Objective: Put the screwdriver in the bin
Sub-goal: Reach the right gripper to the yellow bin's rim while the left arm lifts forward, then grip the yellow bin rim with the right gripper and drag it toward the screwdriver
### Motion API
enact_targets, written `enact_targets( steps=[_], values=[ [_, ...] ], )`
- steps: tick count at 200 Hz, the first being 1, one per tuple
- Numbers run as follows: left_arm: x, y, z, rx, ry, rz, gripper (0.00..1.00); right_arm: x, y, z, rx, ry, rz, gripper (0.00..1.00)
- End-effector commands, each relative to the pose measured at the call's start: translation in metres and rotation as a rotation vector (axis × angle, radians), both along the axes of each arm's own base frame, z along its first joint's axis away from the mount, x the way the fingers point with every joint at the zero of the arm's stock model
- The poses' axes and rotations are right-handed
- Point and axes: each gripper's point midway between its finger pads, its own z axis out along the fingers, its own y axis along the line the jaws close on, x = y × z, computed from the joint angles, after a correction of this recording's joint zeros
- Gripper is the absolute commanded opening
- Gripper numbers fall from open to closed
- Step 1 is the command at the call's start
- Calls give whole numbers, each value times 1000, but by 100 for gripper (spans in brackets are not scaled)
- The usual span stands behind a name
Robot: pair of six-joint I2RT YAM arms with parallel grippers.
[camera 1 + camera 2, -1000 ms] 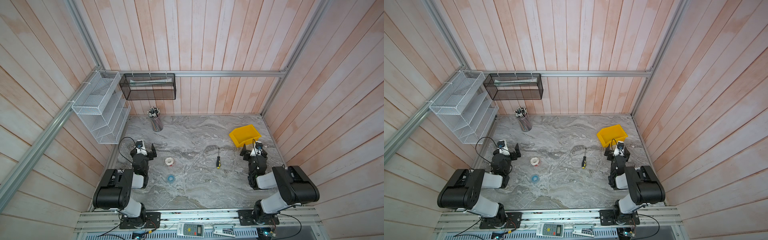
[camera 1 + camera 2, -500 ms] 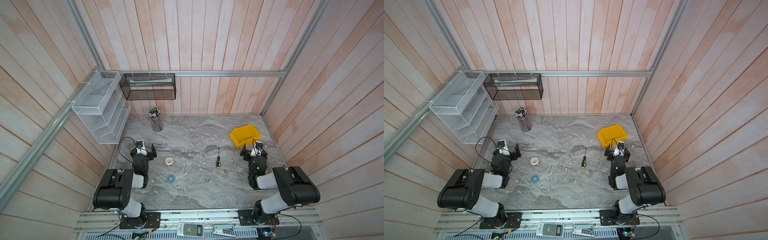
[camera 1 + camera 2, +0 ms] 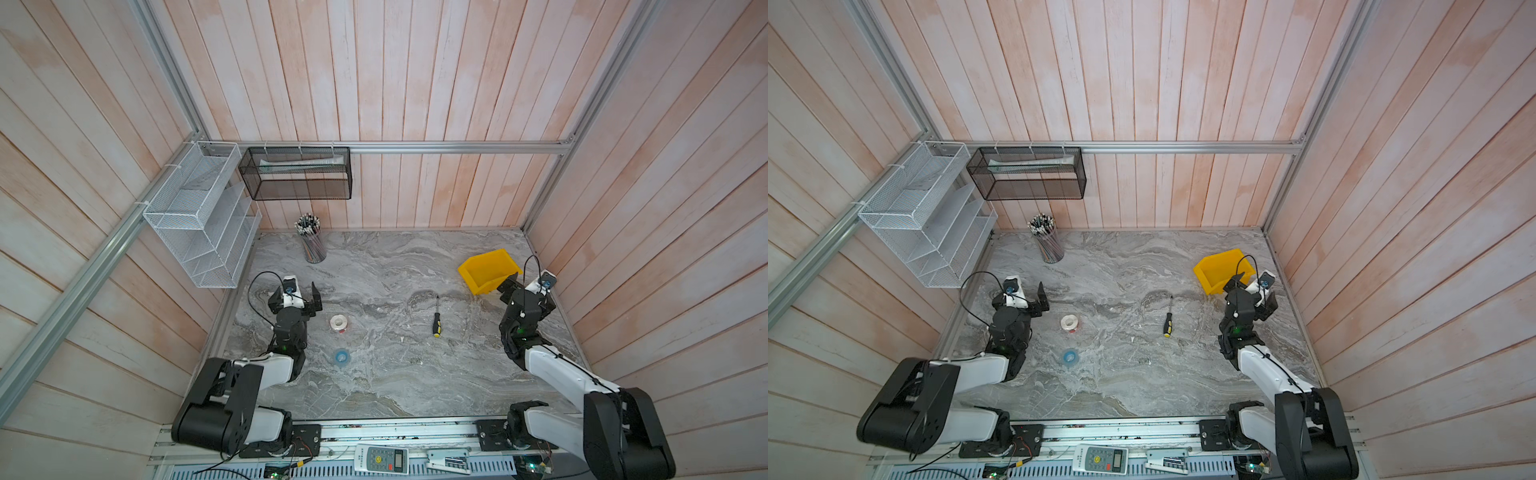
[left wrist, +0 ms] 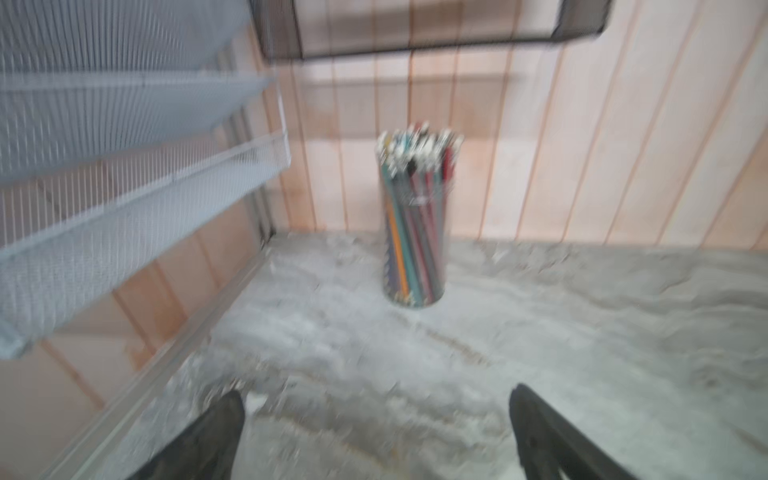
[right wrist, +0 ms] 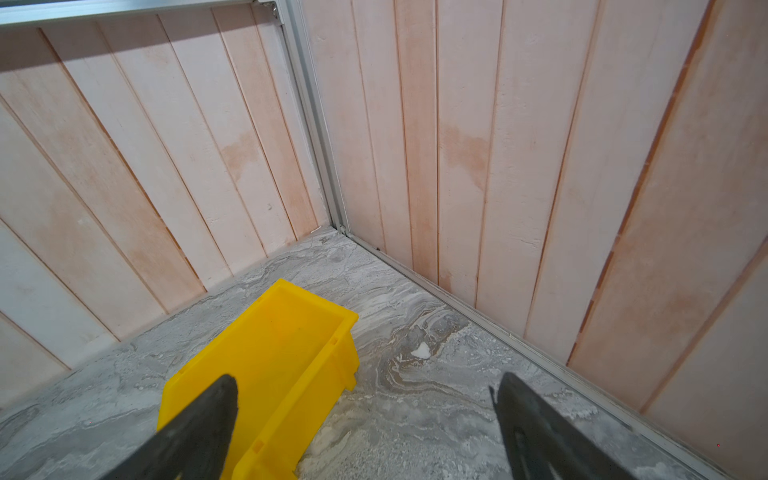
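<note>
The screwdriver (image 3: 436, 320) (image 3: 1168, 318), black-handled with a yellow butt, lies flat on the marble table right of centre, its shaft pointing to the back. The yellow bin (image 3: 488, 270) (image 3: 1223, 270) (image 5: 270, 365) stands open-topped and looks bare inside at the back right. My right gripper (image 3: 527, 293) (image 3: 1252, 293) (image 5: 365, 380) hovers open just in front of the bin's right end, one finger over its rim, with nothing between the fingers. My left gripper (image 3: 296, 297) (image 3: 1021, 299) (image 4: 376, 395) is open and empty at the left side, far from the screwdriver.
A cup of pencils (image 3: 311, 243) (image 4: 415, 224) stands at the back left. A white tape roll (image 3: 338, 322) and a small blue roll (image 3: 341, 356) lie near the left arm. On the walls hang a white mesh rack (image 3: 199, 216) and a black mesh basket (image 3: 297, 172).
Both arms' elbows have swung down toward the front rail, the right one farther. The right gripper has edged right beside the bin. The left wrist view is motion-blurred. The screwdriver has not moved.
</note>
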Motion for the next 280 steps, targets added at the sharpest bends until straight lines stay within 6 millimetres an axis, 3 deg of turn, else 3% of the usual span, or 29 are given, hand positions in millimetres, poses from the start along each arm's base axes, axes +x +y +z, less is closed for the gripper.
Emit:
enact_targets(
  steps=[1,29,62,85,101,136,175,203,256,280],
  values=[
    [7,-20,27,-50,58,-8,100,-1,3,-16,48,117,17,98],
    [1,-104,59,9,-8,-221,100,24,12,-5,109,203,110,99],
    [-11,-209,63,110,63,-478,100,53,15,-15,240,272,206,90],
    [-28,-259,63,191,72,-587,100,74,10,-26,343,284,247,88],
    [-39,-280,61,208,93,-655,100,94,9,-36,414,286,296,85],
    [-59,-297,60,112,133,-768,100,132,17,-71,488,380,346,81],
    [-69,-293,58,62,143,-789,100,136,13,-103,533,423,297,79],
    [-72,-288,46,69,184,-782,100,138,17,-117,534,451,305,67],
    [-79,-282,24,87,246,-790,100,129,24,-96,431,438,337,70],
    [-80,-283,21,82,258,-795,100,121,29,-69,384,404,345,73]
  ],
)
